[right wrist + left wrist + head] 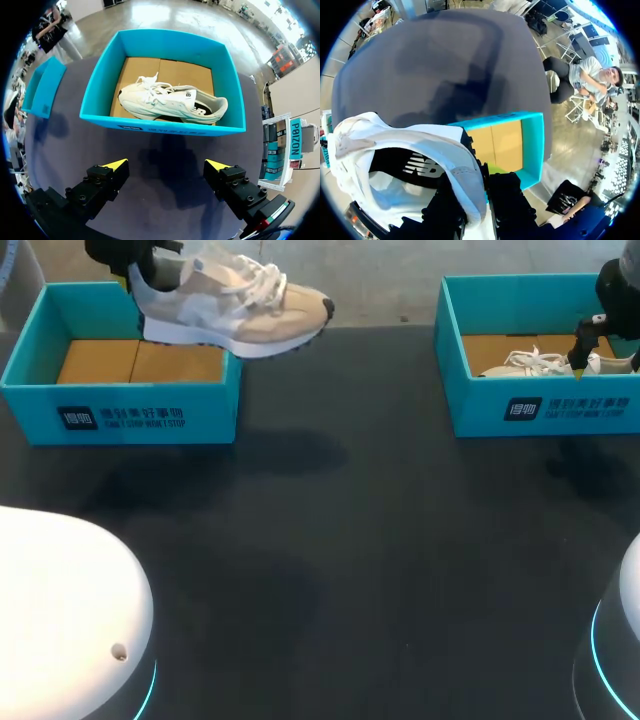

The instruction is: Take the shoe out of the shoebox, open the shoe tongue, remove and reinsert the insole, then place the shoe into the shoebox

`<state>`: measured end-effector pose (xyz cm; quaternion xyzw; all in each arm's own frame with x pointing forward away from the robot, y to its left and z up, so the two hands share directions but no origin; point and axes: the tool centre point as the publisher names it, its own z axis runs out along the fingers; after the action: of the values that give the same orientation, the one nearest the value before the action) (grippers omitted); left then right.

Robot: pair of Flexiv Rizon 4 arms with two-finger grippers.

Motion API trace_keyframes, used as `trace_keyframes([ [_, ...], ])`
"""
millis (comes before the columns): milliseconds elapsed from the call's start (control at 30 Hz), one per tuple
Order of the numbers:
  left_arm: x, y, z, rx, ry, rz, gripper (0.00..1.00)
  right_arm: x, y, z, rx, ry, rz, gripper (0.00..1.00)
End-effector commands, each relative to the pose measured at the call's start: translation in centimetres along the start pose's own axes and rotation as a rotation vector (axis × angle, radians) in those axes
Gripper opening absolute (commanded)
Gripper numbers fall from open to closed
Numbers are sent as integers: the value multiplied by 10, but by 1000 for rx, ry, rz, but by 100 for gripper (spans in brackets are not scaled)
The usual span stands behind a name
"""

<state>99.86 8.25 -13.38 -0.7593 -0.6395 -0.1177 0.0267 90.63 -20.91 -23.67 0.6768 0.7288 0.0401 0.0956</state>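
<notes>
My left gripper (152,275) is clamped on the heel collar of the white-and-beige sneaker (235,315), which hangs in the air above the left shoebox (120,410), sole down. Its toe points toward the middle of the table and reaches out past that box's inner wall. From the left wrist view, the 2 black fingers of the left gripper (482,200) pinch the heel wall from inside and outside. The sneaker (395,145) has its opening toward the camera, and the teal left shoebox (532,145) with its brown cardboard floor lies beneath. My right gripper (580,362) hovers over the right shoebox (540,410), apart from the white sneaker (530,362) lying in it. In the right wrist view the right gripper (166,165) has its jaws spread wide with nothing between them. Ahead of them stands the right shoebox (165,47), with the white sneaker (170,102) lying on its side on the cardboard floor, laces loose. Both boxes stand on the dark table (350,540), well apart.
</notes>
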Motion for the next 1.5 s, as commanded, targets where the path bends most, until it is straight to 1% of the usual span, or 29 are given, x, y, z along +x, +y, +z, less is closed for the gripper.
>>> trace_keyframes([
  [33, -13, -18, -7, -7, 7, -5, 0, 0, 0, 0, -1, 1, 0, 100],
  [567, -78, -78, -20, 23, -11, -5, 0, 0, 0, 0, -1, 1, 0, 100],
  [1100, -116, -123, -30, 28, -11, 7, 0, 0, 0, 0, -1, 1, 0, 100],
  [1300, -134, -140, -30, 41, 2, 7, 0, 0, 0, 0, -1, 1, 0, 100],
  [1500, -152, -154, -25, 59, -1, 1, 0, 0, 0, 0, -1, 1, 0, 100],
])
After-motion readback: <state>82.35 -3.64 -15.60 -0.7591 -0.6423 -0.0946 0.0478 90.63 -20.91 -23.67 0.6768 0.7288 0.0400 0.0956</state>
